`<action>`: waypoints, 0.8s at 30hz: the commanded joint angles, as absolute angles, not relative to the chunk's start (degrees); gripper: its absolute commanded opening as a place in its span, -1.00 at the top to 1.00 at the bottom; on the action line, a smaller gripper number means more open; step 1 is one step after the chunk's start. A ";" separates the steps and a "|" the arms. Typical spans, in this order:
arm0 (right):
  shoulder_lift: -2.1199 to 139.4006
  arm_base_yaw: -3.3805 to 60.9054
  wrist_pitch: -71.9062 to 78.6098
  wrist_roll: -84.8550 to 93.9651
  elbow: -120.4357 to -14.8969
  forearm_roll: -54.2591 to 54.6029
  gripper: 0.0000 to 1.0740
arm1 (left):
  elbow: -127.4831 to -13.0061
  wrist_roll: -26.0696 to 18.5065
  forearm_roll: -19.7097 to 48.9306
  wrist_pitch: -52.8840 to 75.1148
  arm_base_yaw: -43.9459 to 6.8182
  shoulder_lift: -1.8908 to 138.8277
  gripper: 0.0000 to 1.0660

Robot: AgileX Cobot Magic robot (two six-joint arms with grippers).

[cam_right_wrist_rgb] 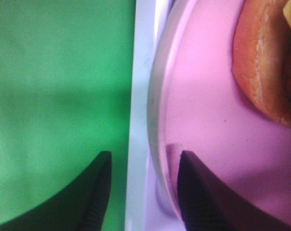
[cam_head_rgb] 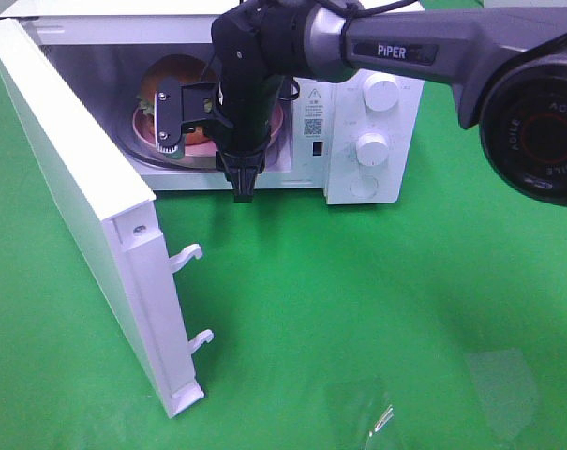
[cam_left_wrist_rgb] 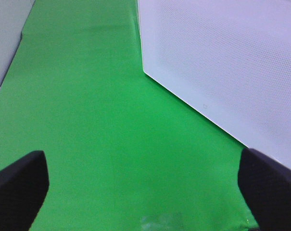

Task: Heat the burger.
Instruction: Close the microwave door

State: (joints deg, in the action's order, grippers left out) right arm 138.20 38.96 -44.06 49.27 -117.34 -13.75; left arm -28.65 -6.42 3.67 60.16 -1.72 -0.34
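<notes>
I see the burger (cam_right_wrist_rgb: 265, 62) on its pink plate (cam_right_wrist_rgb: 208, 125) inside the open microwave (cam_head_rgb: 377, 183), my right pincer (cam_right_wrist_rgb: 144, 155) parted astride the plate's rim (left pincer (cam_left_wrist_rgb: 144, 163) wide over the green surface (cam_left_wrist_rgb: 87, 96)).

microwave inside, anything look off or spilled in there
Nothing stands out. The burger sits on the pink plate inside the microwave, with nothing spilled. The right gripper straddles the plate's rim, jaws apart.
</notes>
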 commanded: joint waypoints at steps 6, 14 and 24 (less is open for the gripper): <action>132.18 38.67 -45.49 45.61 -110.92 -12.38 0.06 | -28.48 -6.53 3.95 59.47 -1.49 -1.66 -0.88; 123.42 38.67 -39.82 46.41 -98.15 -12.61 -0.29 | -28.48 -6.53 3.95 59.47 -1.49 -1.66 -0.88; 113.67 38.67 -33.92 47.04 -85.66 -16.16 -0.43 | -28.48 -6.53 3.95 59.47 -1.49 -1.66 -0.88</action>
